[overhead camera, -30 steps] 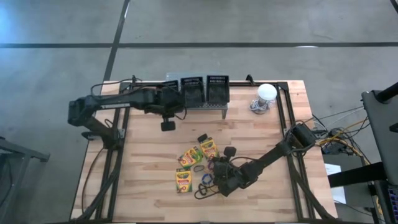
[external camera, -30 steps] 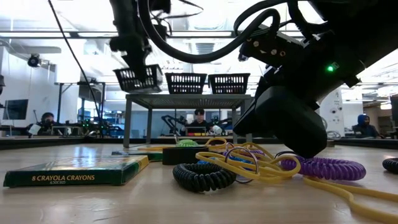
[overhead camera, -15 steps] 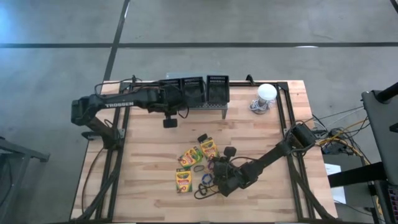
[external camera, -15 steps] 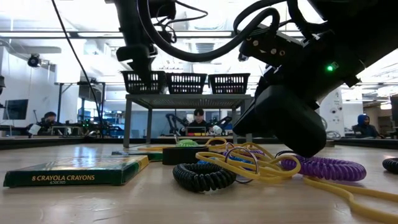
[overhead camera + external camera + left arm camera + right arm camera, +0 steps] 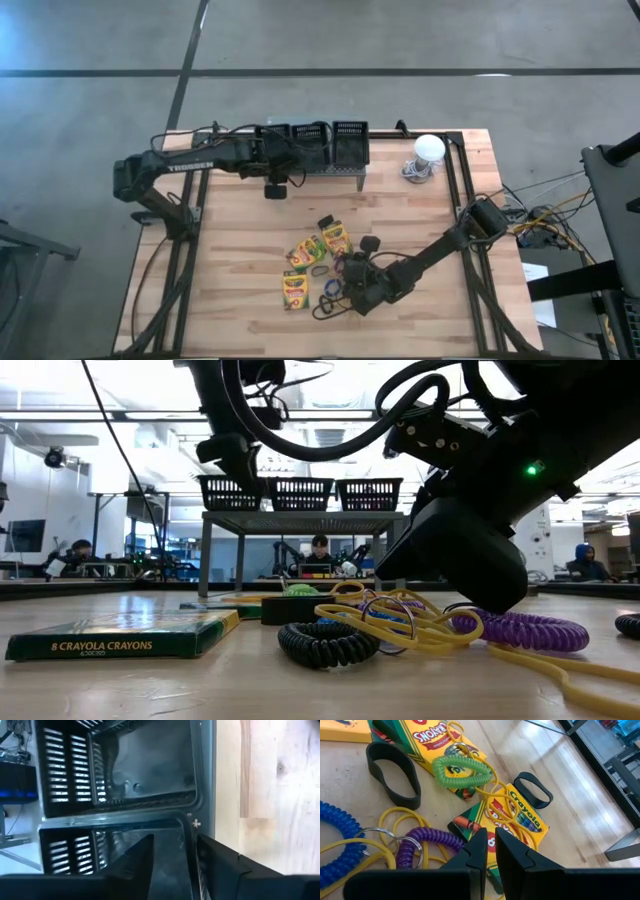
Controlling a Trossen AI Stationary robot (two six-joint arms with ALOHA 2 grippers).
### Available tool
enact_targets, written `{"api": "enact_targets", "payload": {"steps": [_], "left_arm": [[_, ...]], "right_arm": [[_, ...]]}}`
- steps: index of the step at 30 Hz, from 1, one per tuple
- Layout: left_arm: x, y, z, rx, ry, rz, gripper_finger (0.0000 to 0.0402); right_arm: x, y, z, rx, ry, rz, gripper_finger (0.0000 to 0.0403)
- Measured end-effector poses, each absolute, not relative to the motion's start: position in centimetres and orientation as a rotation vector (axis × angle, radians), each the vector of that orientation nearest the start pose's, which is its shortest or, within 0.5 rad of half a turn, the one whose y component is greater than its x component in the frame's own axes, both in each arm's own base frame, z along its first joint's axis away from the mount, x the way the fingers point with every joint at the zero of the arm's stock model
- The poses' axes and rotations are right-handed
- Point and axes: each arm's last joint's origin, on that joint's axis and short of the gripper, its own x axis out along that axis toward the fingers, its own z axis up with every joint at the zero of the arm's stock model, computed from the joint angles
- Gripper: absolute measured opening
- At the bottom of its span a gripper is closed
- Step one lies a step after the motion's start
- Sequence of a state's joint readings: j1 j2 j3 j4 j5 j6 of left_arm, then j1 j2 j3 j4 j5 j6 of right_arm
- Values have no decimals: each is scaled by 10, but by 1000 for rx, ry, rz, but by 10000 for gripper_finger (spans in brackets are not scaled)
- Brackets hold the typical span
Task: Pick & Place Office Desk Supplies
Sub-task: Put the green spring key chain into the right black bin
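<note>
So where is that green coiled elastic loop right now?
In the right wrist view, the green coiled elastic loop lies on a yellow crayon box, beside a black band, ahead of the right gripper.

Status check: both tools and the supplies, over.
Left tool open over black bins. Right tool nearly closed, empty, low over crayon boxes and coil loops.

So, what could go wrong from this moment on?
The right gripper sits low over a tangle: yellow rubber bands cross the purple coil and green coil, so one grasp may drag several things along. The left gripper hangs close to the black baskets; a small slip could bump their rims.
</note>
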State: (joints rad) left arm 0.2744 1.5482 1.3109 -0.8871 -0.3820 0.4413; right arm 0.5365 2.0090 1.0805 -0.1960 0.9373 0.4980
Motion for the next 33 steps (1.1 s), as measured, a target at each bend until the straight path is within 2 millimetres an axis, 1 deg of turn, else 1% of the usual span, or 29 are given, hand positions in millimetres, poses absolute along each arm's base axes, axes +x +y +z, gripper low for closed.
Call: {"api": "enact_targets", "payload": {"steps": [3,7,11,13,16,19,21,25,28,30,33], "left_arm": [[285,89,295,414,1213,351,165],[268,74,321,362,1088,394,169],[246,48,350,300,930,399,168],[233,31,362,275,854,364,168],[216,3,368,266,764,262,168],[204,-28,357,273,688,134,168],[198,-49,342,259,641,52,168],[186,-93,298,250,582,-60,168],[174,-120,262,270,543,-83,168],[163,-134,239,266,524,-76,168],[150,-147,215,183,510,-50,168]], "right_arm": [[324,166,106,-296,708,-540,31],[324,166,106,-296,708,-540,31],[324,165,105,-280,701,-550,31],[324,165,105,-275,698,-553,31],[325,165,105,-271,696,-555,31],[326,165,106,-254,679,-554,31],[328,166,107,-239,663,-554,31],[330,167,108,-219,643,-551,31],[330,166,108,-215,641,-554,31],[331,165,108,-212,639,-556,31],[334,165,109,-184,614,-558,31]]}}
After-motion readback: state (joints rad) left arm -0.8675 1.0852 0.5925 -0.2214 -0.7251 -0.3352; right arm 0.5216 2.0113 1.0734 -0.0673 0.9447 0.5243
